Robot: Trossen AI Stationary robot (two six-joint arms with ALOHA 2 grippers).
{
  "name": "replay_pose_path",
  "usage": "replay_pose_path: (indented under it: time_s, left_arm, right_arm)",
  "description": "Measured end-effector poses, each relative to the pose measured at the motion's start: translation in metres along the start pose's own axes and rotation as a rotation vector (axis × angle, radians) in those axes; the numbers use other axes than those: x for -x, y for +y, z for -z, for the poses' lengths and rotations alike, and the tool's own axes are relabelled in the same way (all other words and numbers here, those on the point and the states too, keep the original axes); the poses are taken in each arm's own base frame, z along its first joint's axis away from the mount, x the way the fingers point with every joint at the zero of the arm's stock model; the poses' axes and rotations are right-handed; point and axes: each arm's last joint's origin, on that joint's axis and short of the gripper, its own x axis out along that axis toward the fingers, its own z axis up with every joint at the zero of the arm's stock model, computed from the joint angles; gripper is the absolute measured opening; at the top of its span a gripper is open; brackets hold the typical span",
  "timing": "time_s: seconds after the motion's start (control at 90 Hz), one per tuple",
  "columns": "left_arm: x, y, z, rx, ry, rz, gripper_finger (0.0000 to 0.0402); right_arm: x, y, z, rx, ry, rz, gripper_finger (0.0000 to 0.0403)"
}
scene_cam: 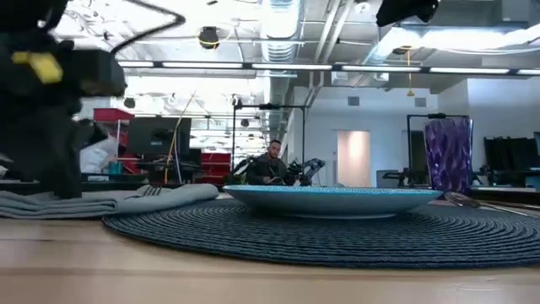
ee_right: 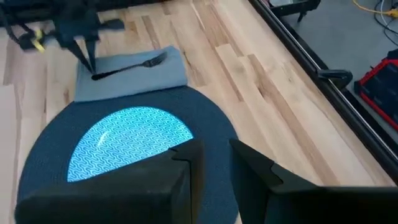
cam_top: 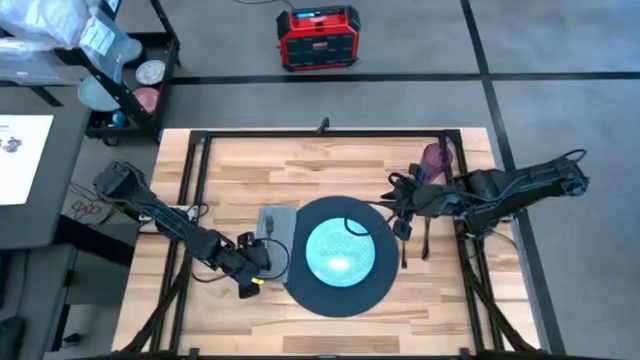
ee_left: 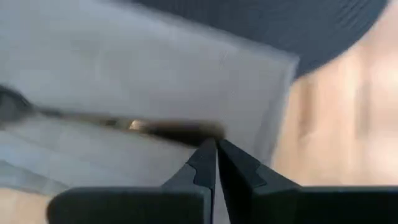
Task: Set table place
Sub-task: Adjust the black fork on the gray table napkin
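Observation:
A teal plate point(cam_top: 340, 250) sits on the dark round mat point(cam_top: 300, 285) at the table's middle. Left of the mat lies the grey napkin point(ee_right: 130, 78) with the fork point(ee_right: 127, 65) flat on it. My left gripper point(ee_left: 216, 144) stands over the napkin's near end, shut at the fork's handle. My right gripper point(ee_right: 214, 162) hovers open over the mat's right edge with nothing between its fingers. Two long pieces of cutlery point(cam_top: 405, 240) lie right of the mat. The purple cup point(cam_top: 435, 158) stands at the far right. My left gripper meets the free end of the fork's handle point(ee_left: 186, 132) with its shut fingertips, coming from above and pointing down. The fork lies flat on the napkin, tines toward the far edge. Whether the handle sits between the tips or just beside them, I cannot tell.
A black tube frame point(cam_top: 320, 132) runs along the table's far and side edges. A red case point(cam_top: 318, 38) stands on the floor beyond. A cart point(cam_top: 120, 70) and a dark side desk point(cam_top: 30, 150) are at the left. A person point(scene_cam: 272, 165) sits far behind.

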Motion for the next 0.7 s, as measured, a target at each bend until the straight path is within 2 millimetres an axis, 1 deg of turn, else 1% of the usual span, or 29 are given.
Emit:
replay_pose_path:
  time_s: [0.089, 0.189, 0.278, 0.411, 0.556, 0.7]
  left_arm:
    - [0.007, 0.000, -0.005, -0.006, -0.071, -0.005, 0.0000]
    - [0.008, -0.001, -0.011, -0.012, -0.127, 0.002, 0.0000]
    - [0.003, 0.003, -0.006, -0.009, -0.070, -0.047, 0.0000]
    - [0.005, 0.010, 0.005, 0.039, 0.016, -0.129, 0.0000]
    - [0.004, 0.009, 0.006, 0.051, 0.047, -0.104, 0.0000]
    - [-0.008, 0.007, 0.012, 0.043, 0.115, -0.096, 0.0000]
  right_arm:
    - [-0.002, 0.000, 0.002, 0.001, 0.002, 0.000, 0.0060]
    - [-0.002, 0.001, 0.001, -0.002, -0.003, -0.002, 0.0060]
    - [-0.001, 0.001, 0.001, -0.002, -0.004, -0.008, 0.0060]
    - [-0.005, 0.008, 0.000, -0.005, 0.001, -0.061, 0.0060]
    - [-0.011, 0.015, 0.002, 0.018, 0.019, -0.075, 0.0060]
    - [-0.014, 0.016, 0.001, 0.019, 0.021, -0.071, 0.0060]
